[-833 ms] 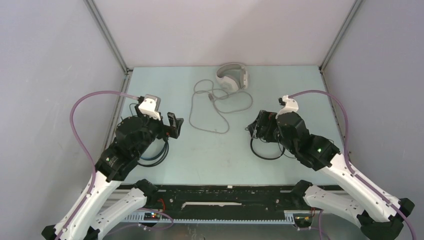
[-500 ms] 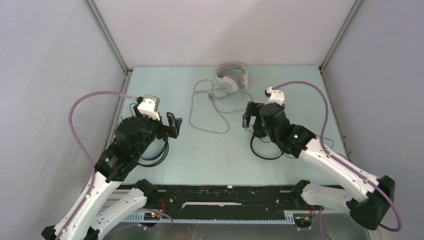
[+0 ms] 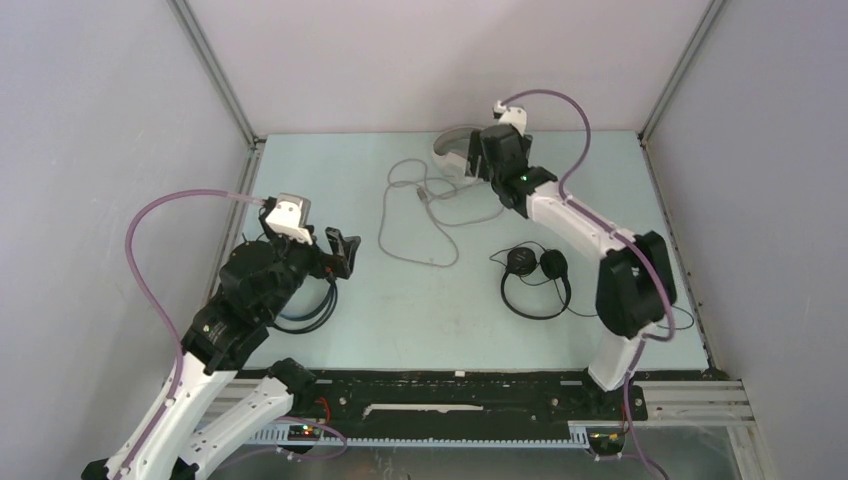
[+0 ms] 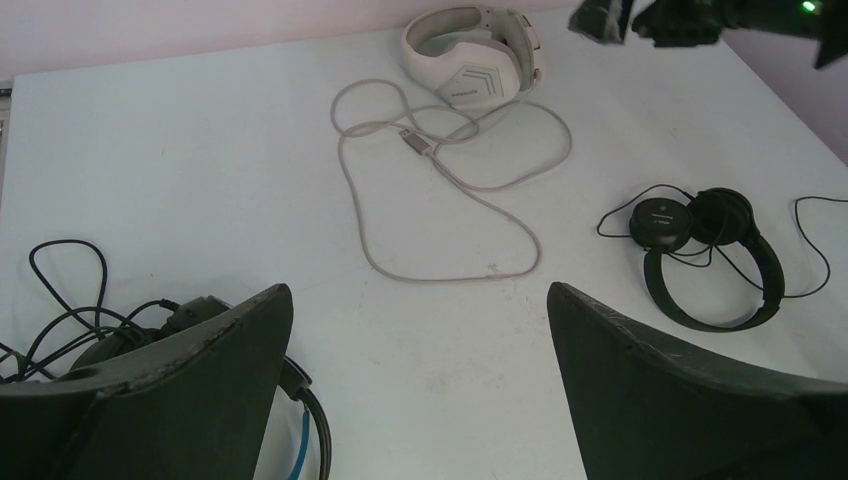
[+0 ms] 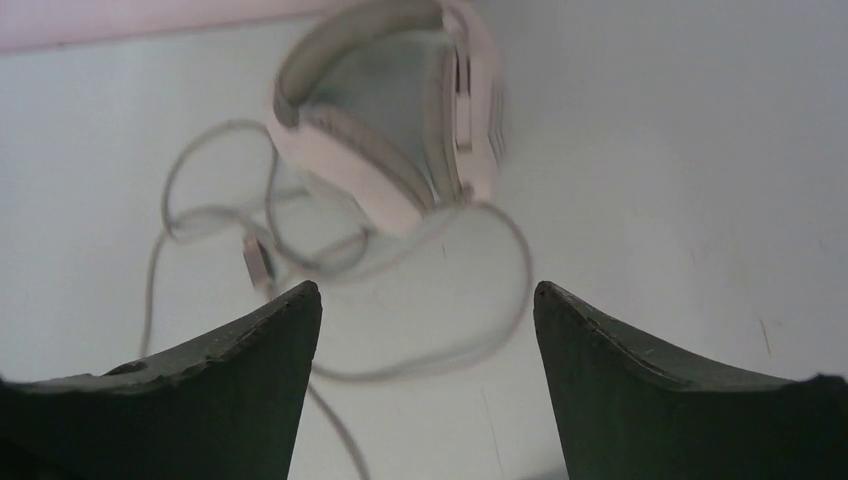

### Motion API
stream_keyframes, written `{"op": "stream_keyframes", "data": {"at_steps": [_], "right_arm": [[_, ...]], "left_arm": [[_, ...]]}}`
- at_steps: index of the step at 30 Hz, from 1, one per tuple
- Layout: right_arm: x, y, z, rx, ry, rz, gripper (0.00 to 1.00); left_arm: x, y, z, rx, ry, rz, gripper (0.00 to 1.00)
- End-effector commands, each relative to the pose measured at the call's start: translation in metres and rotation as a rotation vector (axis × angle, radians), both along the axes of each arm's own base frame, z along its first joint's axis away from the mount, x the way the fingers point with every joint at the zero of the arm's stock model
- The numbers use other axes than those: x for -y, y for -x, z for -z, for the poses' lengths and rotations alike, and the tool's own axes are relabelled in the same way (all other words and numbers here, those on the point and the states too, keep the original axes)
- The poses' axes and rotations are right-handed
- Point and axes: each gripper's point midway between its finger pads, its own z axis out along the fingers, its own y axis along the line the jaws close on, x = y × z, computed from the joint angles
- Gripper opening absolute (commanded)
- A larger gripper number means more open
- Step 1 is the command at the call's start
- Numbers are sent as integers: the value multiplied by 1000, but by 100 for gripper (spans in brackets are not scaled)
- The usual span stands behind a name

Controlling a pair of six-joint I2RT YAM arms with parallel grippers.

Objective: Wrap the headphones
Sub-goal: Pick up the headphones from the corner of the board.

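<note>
The white-grey headphones (image 3: 453,150) lie at the back centre, their grey cable (image 3: 420,215) spread in loose loops in front. My right gripper (image 3: 484,165) hangs open and empty just above them. In the right wrist view the headphones (image 5: 390,110) and cable (image 5: 490,300) lie beyond the open gripper (image 5: 427,295). The slim black headphones (image 3: 535,280) lie right of centre. The black headphones with blue lining (image 3: 310,305) lie at the left, partly under my left arm. My left gripper (image 3: 340,250) is open and empty above them; its wrist view (image 4: 420,300) shows them at lower left (image 4: 150,330).
The enclosure's metal posts and grey walls close in the table (image 3: 450,320) at the back and sides. The slim black set's thin cord (image 4: 815,240) trails toward the right edge. The right arm stretches across the right half of the table.
My right arm has swung from over the slim black headphones to the back, above the white-grey set, leaving the slim set uncovered. My left gripper has shifted slightly.
</note>
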Motion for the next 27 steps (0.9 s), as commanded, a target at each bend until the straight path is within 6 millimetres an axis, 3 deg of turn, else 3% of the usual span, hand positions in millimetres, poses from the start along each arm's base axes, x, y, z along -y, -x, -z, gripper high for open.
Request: {"op": "stream_keyframes", "data": {"at_steps": [1,3,4,6,12,18,27], "right_arm": [[-10,-54,-14,47,-34,15,79],[-13,-72,10,-15,-13,32,79],[-14,-82,8,-11,-6,39,79],[-13,-94,24,-36,40,55,79],[-4,-125,34,-30,116,78,80],[10,-138,60,-86,120,97,76],[6,-144,97,-143,113,43,73]], "left_arm": [[1,0,0,17,11,5,100],[1,0,-1,18,12,7,100],[1,0,0,17,11,7,100],[1,1,0,17,11,6,100],[2,0,3,10,8,11,100],[4,-1,4,3,5,15,100],[5,-4,9,-13,-9,12,100]]}}
